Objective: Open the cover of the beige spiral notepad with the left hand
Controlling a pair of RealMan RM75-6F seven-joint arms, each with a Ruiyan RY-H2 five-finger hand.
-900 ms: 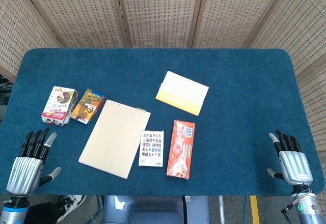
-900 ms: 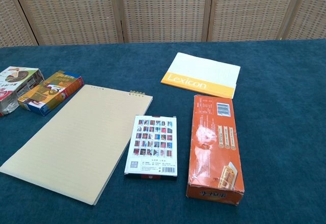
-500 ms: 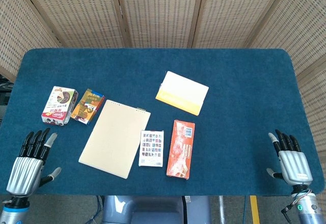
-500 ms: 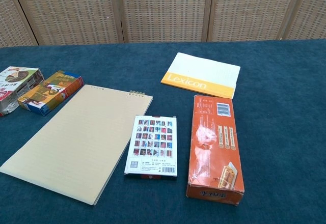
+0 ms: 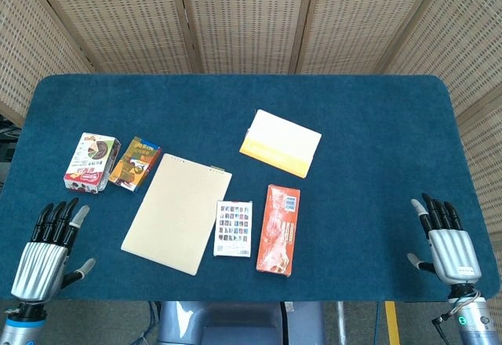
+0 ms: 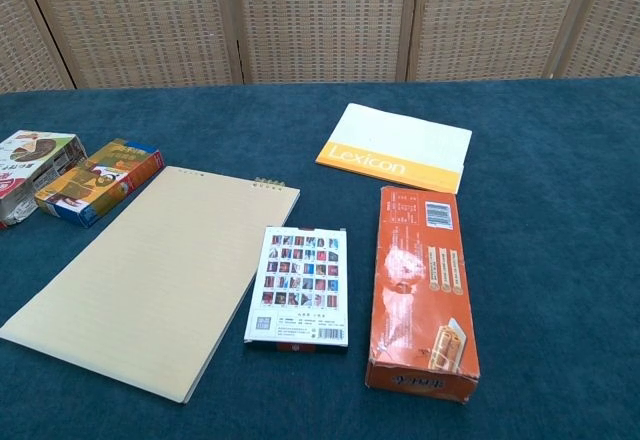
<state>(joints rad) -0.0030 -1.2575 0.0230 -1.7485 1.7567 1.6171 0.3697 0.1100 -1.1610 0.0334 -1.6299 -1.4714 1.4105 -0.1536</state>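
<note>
Chest view: yellow-edged folder (image 6: 396,147) reads "Lexicon" (beside closed beige notepad (image 6: 160,270)).

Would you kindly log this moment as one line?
left hand open, idle | right hand open, rising slightly | beige spiral notepad closed, untouched

Head high overhead, chest low, nearer perhaps

Staged lab: wicker screens (image 5: 243,16) enclose a blue-clothed table (image 5: 369,125).
</note>
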